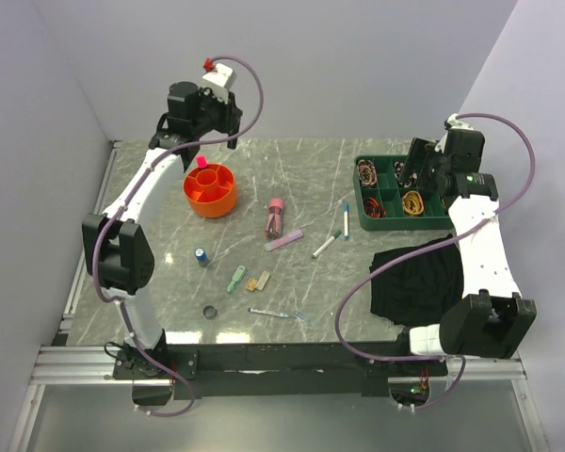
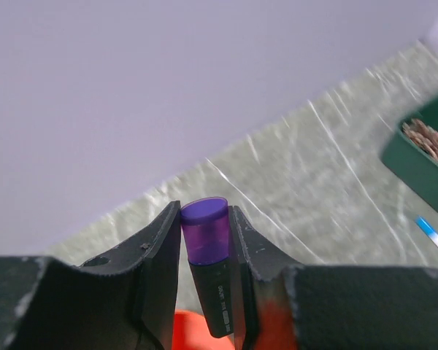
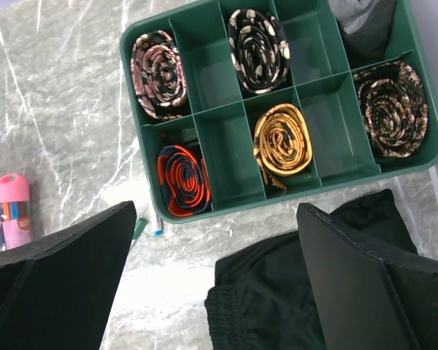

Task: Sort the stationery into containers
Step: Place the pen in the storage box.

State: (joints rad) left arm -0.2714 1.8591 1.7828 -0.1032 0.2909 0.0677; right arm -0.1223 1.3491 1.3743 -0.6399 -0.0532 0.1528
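While the purple-capped marker (image 2: pixel 216 292) sits clamped between the left gripper's (image 2: pixel 204 213) fingers, I see it poised high above the level of the orange pot (image 1: pixel 194 196) at the far left of the table (image 1: pixel 311 169). Spread across the middle lie the pink tube (image 1: pixel 275 217), white pens (image 1: pixel 327 245), green clip (image 1: pixel 235 278), yellow eraser (image 1: pixel 258 281) and blue cylinder (image 1: pixel 201 255). My right gripper (image 3: pixel 215 211) gapes wide, holding nothing, above the near edge of the green tray (image 3: pixel 204 109), with the black cloth (image 3: pixel 277 292) beneath it.
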